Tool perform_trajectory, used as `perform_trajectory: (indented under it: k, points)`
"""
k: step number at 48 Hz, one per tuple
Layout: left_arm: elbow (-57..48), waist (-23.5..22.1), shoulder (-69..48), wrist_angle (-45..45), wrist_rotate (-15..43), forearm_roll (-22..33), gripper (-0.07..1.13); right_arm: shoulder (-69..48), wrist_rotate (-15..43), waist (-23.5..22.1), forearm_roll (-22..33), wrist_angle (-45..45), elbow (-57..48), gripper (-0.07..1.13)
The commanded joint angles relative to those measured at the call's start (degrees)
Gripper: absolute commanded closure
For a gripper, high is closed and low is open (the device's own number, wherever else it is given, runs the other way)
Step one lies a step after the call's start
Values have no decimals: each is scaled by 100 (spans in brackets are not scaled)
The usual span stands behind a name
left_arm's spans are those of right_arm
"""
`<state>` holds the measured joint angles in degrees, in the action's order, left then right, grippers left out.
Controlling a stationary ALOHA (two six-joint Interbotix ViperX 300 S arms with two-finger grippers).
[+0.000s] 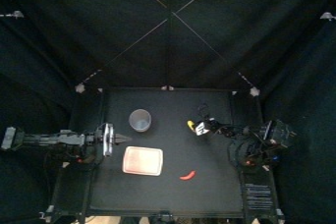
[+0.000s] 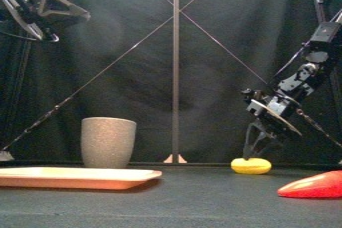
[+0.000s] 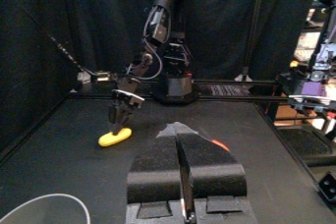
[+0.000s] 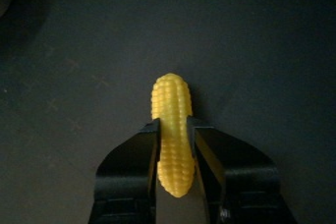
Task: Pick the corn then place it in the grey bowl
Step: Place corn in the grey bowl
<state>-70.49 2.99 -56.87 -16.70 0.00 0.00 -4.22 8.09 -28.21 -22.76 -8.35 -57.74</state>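
Your right gripper (image 4: 174, 128) is down over the corn (image 4: 171, 98), and the right wrist view shows its jaws pressed in on both sides of the cob's nearer half, with the far half poking out past the tips. From the front the corn (image 2: 250, 165) lies flat on the desk (image 2: 201, 202), with the right gripper (image 2: 258, 144) reaching down onto it from above. You'll find it towards the right and back of the desk in the top view, well apart from the grey bowl (image 1: 140, 121), which stands upright at the back, left of centre. The pink tray (image 1: 141, 159) lies in front of the bowl, and a red toy (image 1: 188, 175) lies just to the right of the tray, near the front. Your left gripper (image 3: 182, 136) rests at the left side of the desk, beside the tray, with its jaws closed flat against each other and nothing between them
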Motion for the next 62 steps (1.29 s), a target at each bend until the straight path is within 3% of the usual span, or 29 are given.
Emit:
perform_trajectory:
  k: [1,14,36,62]
  points:
    - [79,-26,9,-26,0,9,109,114,-9,88,18,35,211,53]
    - [79,-26,18,-18,0,9,109,316,-18,255,70,97,721,53]
    - [70,-9,18,-18,9,-9,109,-167,-26,809,448,1160,2610,53]
    - [70,18,0,-18,9,0,109,1837,-44,1257,1125,1652,5563,49]
